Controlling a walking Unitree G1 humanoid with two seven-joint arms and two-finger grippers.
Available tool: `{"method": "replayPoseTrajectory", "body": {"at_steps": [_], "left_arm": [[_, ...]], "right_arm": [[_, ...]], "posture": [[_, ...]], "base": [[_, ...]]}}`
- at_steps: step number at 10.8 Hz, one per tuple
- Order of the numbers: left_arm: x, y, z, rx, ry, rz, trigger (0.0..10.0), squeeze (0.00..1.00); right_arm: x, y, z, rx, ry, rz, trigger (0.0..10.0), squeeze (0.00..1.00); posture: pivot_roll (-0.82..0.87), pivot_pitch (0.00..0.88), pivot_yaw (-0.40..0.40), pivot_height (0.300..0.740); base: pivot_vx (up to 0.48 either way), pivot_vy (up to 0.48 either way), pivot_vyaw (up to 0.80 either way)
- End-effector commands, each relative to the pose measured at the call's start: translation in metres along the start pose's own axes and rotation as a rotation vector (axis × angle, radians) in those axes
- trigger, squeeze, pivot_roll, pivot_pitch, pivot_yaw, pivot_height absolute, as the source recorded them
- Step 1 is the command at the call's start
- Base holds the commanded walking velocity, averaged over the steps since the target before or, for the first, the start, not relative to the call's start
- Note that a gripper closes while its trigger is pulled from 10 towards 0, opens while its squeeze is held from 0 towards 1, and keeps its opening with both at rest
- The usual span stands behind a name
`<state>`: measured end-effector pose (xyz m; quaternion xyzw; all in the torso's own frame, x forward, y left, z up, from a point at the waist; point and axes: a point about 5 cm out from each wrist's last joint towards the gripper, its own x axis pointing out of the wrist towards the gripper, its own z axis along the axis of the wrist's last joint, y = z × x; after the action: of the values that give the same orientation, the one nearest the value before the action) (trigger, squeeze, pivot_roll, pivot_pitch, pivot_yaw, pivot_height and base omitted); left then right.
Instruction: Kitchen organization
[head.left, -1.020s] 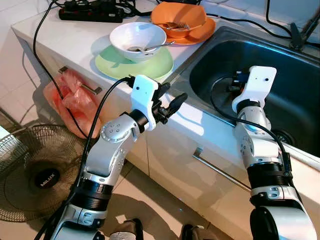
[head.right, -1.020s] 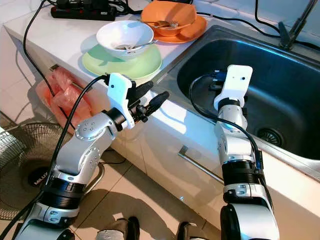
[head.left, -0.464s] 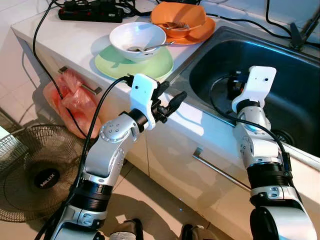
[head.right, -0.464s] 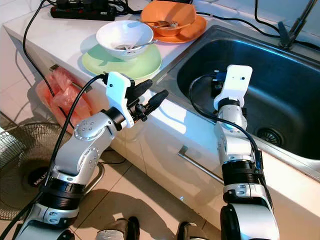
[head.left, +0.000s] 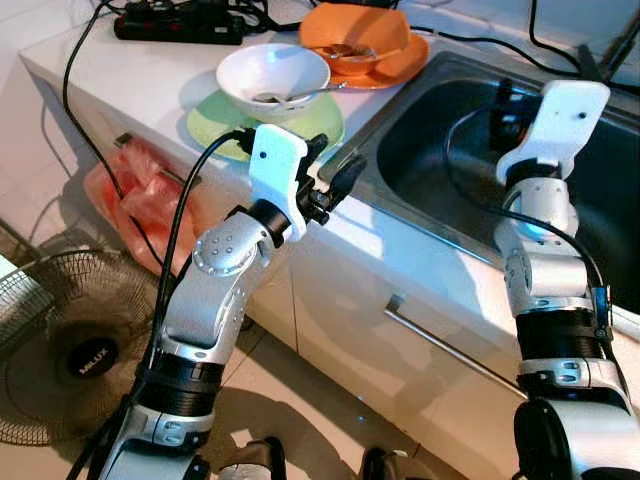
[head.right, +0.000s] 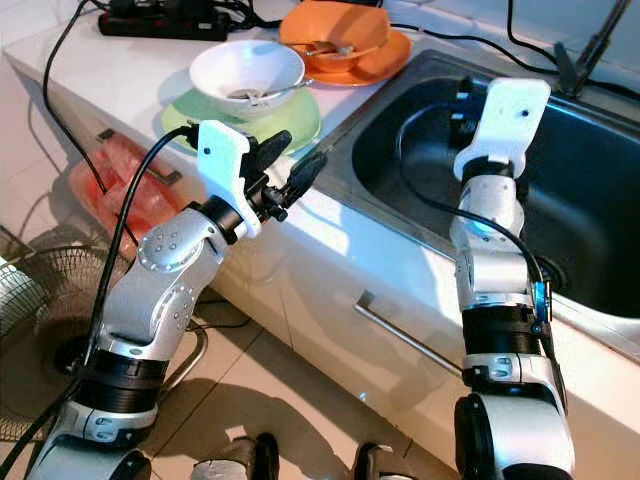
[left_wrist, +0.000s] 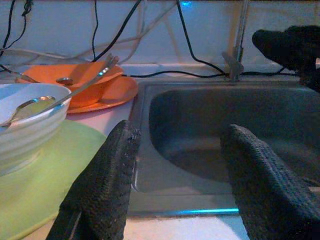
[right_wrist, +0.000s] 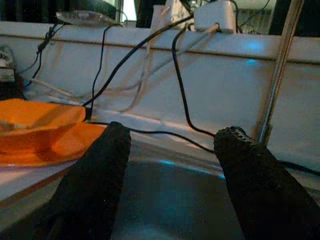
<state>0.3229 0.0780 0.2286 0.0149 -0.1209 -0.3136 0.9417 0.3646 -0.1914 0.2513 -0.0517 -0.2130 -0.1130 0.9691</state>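
Note:
A white bowl with a spoon in it sits on a green plate on the counter, left of the steel sink. Behind them an orange bowl rests on an orange plate. My left gripper hovers open and empty at the counter's front edge, between the green plate and the sink rim. In the left wrist view the white bowl lies beside its left finger. My right gripper is raised over the sink basin, open and empty, pointing at the back wall.
A black power strip and several cables lie along the back of the counter. The faucet stem stands behind the sink. A pink plastic bag hangs below the counter. A floor fan stands at the left. A drawer handle juts out below the sink.
My right arm has lifted and moved farther back over the sink. My left gripper has risen slightly toward the green plate's edge. The dishes have not moved.

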Motion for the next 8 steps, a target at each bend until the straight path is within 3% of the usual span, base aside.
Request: {"method": "replayPoseTrajectory", "body": {"at_steps": [1, 3, 4, 5, 7, 8], "left_arm": [[0.0, -0.002, 0.003, 0.017, -0.012, 0.0, 10.0, 0.0], [0.0, 0.002, 0.009, 0.052, -0.032, 0.03, 10.0, 0.0], [-0.001, 0.005, 0.013, 0.121, -0.043, 0.068, 10.0, 0.0], [-0.004, 0.014, 0.022, 0.255, -0.06, 0.148, 10.0, 0.0], [-0.008, 0.021, 0.031, 0.356, -0.085, 0.205, 10.0, 0.0], [-0.013, 0.027, 0.035, 0.497, -0.08, 0.249, 10.0, 0.0]], "right_arm": [[0.0, 0.0, 0.006, -0.015, -0.024, 0.007, 10.0, 0.0], [-0.006, 0.01, -0.008, -0.004, 0.034, 0.055, 10.0, 0.0], [-0.012, 0.02, -0.019, 0.002, 0.077, 0.104, 10.0, 0.0], [-0.021, 0.03, -0.03, 0.008, 0.118, 0.143, 10.0, 0.0], [-0.023, 0.033, -0.033, 0.02, 0.129, 0.161, 10.0, 0.0], [-0.023, 0.032, -0.036, 0.014, 0.143, 0.158, 10.0, 0.0]], "posture": [[0.07, 0.153, 0.001, 0.74], [0.07, 0.153, 0.001, 0.74], [0.08, 0.156, -0.001, 0.74], [0.08, 0.156, -0.001, 0.74], [0.08, 0.156, -0.001, 0.74], [0.08, 0.162, -0.002, 0.74]], "base": [[0.0, 0.0, 0.0], [0.0, 0.0, 0.0], [0.0, 0.0, 0.0], [0.0, 0.0, 0.0], [0.0, 0.0, 0.0], [0.0, 0.0, 0.0]]}}
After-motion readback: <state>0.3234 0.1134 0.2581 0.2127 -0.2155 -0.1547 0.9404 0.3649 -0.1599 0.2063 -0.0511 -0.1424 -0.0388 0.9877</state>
